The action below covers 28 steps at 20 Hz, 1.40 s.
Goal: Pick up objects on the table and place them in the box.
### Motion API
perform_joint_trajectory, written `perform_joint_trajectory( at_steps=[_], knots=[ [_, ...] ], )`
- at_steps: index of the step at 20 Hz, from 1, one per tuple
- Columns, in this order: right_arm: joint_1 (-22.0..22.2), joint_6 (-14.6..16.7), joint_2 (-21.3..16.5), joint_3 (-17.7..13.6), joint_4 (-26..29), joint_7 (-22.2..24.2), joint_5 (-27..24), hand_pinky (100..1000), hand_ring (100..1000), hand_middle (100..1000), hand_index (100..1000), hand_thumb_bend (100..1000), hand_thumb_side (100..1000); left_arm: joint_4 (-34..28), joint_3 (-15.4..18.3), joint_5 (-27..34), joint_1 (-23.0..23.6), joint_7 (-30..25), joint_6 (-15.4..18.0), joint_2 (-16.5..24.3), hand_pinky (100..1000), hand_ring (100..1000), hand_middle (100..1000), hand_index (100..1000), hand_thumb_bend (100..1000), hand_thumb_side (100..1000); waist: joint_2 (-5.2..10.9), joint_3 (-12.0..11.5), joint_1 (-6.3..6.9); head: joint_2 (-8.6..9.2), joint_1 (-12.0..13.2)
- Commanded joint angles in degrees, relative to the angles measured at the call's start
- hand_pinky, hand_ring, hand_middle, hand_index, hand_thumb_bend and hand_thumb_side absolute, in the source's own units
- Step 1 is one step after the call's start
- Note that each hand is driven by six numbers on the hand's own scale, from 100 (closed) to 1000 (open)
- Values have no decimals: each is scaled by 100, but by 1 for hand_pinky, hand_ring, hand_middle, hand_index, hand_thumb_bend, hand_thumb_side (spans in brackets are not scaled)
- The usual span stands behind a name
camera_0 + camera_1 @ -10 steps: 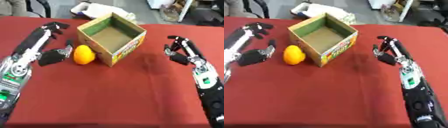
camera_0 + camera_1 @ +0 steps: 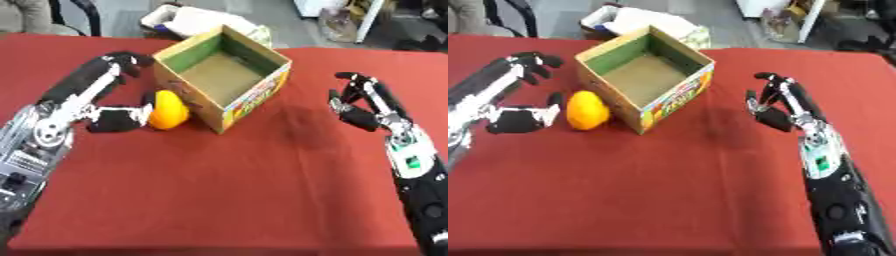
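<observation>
An open cardboard box (image 2: 223,75) with a green inner wall and printed sides stands at the middle back of the red table; nothing shows inside it. An orange fruit (image 2: 168,110) lies on the cloth against the box's left front side. My left hand (image 2: 112,121) is open just left of the fruit: its thumb lies just left of it, and its fingers (image 2: 127,59) reach toward the box's left corner. My right hand (image 2: 360,112) hovers open to the right of the box, fingers loosely bent, holding nothing.
The red tablecloth (image 2: 227,190) spreads wide in front of the box. Beyond the table's far edge sit a white bundle (image 2: 188,20) and some chair legs on a grey floor.
My left thumb has edged slightly nearer the orange fruit. The box, the fruit and my right hand stay where they were.
</observation>
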<state>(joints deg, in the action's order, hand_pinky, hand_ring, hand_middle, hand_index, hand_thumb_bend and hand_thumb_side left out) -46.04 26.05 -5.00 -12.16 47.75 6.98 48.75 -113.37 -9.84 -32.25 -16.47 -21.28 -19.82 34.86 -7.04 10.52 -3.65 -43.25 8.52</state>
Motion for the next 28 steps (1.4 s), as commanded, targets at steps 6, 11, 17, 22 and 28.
perform_joint_trajectory(
  at_steps=[6,11,17,22,28],
  knots=[
    [-84,14,-91,26,117,34,-52,595,606,423,882,100,556,292,-288,-143,-405,-374,-179,237,768,802,825,918,100,311,95,21,29,18,42],
    [-88,13,-87,30,114,43,-54,595,606,423,882,100,555,702,-441,-197,-642,-472,-277,223,769,803,829,925,100,382,96,26,29,10,51],
    [-80,17,-83,37,109,49,-61,595,606,423,882,100,556,1193,-595,-443,-888,-560,-355,182,781,811,834,929,152,390,98,35,29,0,57],
    [-75,20,-80,43,107,58,-70,595,606,423,882,100,560,1547,-710,-788,-1072,-616,-372,133,795,819,838,930,199,372,99,40,29,-3,62],
    [-78,21,-72,50,99,66,-79,595,606,423,882,100,563,1941,-896,-1135,-1268,-819,-307,72,815,830,846,932,275,385,95,46,27,-12,69]
  ],
)
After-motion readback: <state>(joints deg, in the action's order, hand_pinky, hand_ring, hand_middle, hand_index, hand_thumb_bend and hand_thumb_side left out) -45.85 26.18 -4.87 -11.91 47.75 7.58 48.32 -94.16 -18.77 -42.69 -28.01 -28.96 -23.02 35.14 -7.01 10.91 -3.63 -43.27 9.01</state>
